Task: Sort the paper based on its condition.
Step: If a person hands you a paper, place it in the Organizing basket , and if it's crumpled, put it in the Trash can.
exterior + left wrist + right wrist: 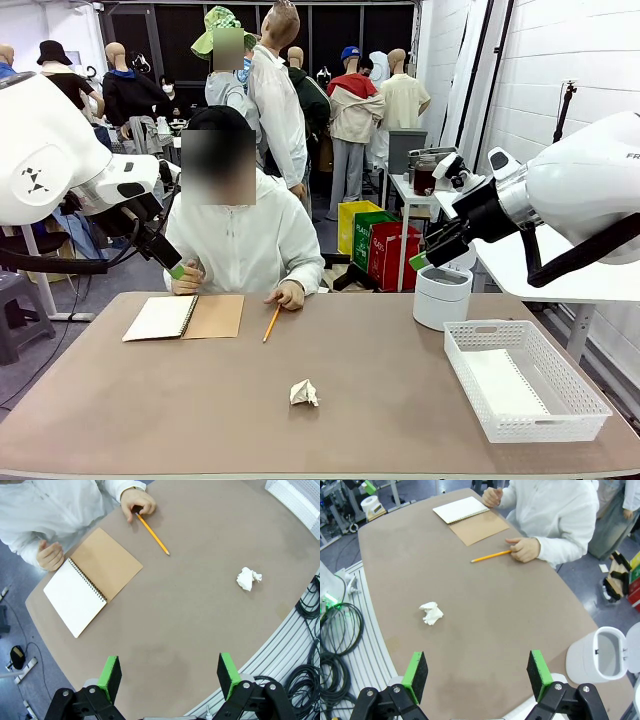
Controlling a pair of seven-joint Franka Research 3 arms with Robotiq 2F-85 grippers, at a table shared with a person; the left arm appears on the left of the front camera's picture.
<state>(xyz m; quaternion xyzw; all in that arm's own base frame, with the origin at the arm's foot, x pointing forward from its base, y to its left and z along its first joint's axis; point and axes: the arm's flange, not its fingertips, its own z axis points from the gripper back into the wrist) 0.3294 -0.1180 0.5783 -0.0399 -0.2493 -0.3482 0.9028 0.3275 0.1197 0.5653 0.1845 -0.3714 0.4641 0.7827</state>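
right gripper (476, 677) spread wide, empty, held high over the right side of the table; left gripper (170, 677) likewise spread and empty. crumpled paper (304, 393) alone mid-table, well apart from white basket (590, 412) and small bin (441, 297). nothing sorted yet, seemingly; next calls for descending onto the wad and pinching.

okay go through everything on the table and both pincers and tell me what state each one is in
crumpled paper: balled up, lying alone on the table
flat sheet: smooth, lying in the white basket
notebook: open, cover folded flat
pencil: lying flat, the person's hand at its far end
white bin: lid up
left pincer: open, empty
right pincer: open, empty
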